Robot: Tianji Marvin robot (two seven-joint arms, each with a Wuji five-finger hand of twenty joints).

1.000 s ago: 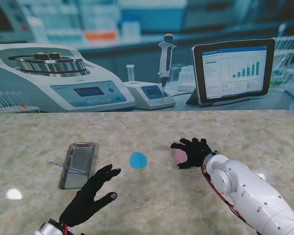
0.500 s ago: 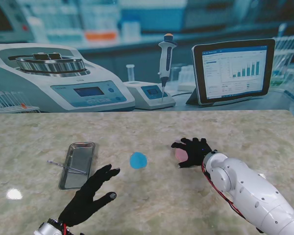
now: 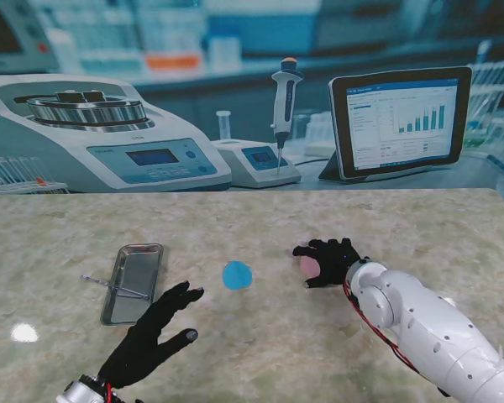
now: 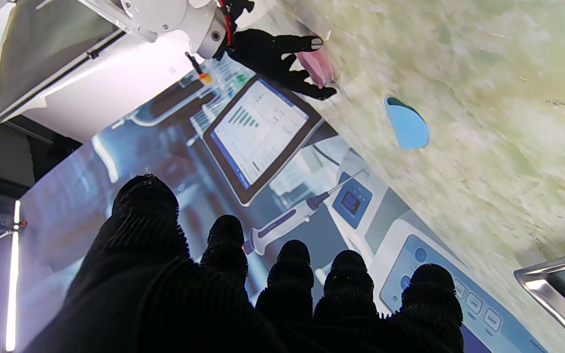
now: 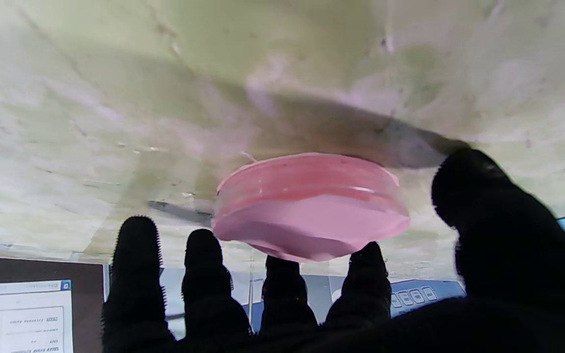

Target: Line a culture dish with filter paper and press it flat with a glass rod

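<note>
Culture dish (image 5: 309, 206): you see a round, shallow, translucent pink dish with a low wall. In the right wrist view a thin line rings the wall. It sits flat on the pale green marbled desk (image 3: 260, 227), right of centre in the stand view.

Right hand (image 3: 332, 262): black ribbed glove, palm down over the dish. In the right wrist view 2 fingertips (image 5: 371, 260) meet the dish rim on the far side and the thumb stands just beside the rim on the other side. You cannot tell whether the hand actually grips the dish or only cages it; the dish looks to be resting on the desk.

Filter paper (image 3: 237, 275): 1 blue disc, thin and curled, lying on the desk between the 2 hands, well apart from the dish.

Steel tray (image 3: 133, 285): rectangular, shiny, to your robot's left. The glass rod (image 3: 113, 287), thin and clear, lies across it, 1 end jutting past the tray's left rim.

Left hand (image 3: 151, 336): fingers spread wide, holding nothing, near the tray's near corner, above the desk.
</note>
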